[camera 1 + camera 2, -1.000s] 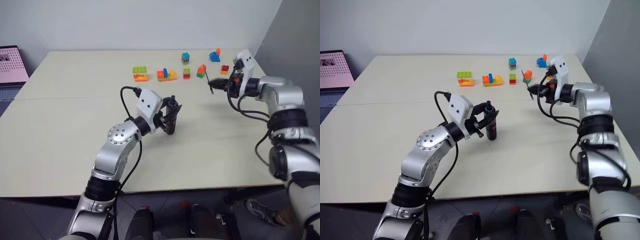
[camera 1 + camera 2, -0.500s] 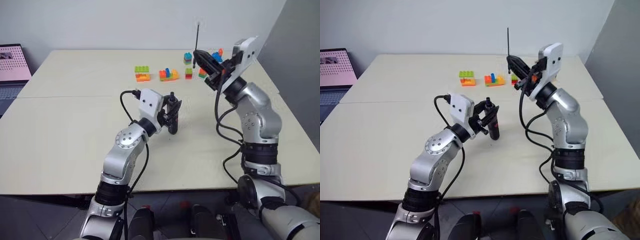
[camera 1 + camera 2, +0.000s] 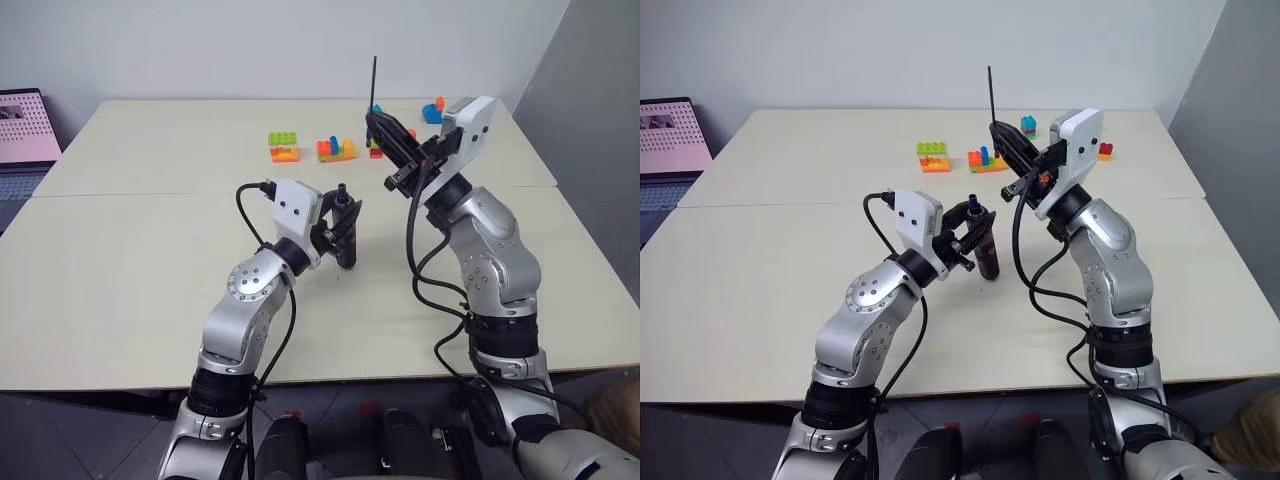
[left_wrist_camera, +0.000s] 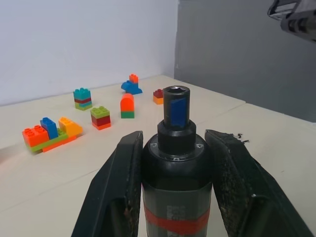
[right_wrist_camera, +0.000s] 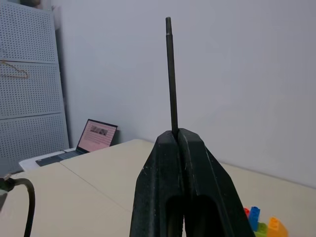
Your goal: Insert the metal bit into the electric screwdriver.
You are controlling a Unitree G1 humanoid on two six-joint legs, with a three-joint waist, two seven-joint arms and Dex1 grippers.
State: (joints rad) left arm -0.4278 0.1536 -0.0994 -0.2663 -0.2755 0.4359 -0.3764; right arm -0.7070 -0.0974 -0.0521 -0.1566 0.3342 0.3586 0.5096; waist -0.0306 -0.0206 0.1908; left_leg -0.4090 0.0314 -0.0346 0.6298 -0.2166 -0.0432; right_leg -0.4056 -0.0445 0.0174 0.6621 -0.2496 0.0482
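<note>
Partly hidden — both fingers closed, left (image 3: pixel 343 222) round screwdriver (image 4: pixel 176 163), right (image 5: pixel 178 136) on bit (image 5: pixel 171 74).

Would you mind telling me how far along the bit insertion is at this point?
Done: both parts are picked up. The left gripper has its jaws shut on the electric screwdriver, socket end free. The right gripper pinches the metal bit, which stands upright above the table.
In hand: the bit is held up beside the screwdriver, apart from it.
Left: line the bit up with the socket and push it in.
</note>
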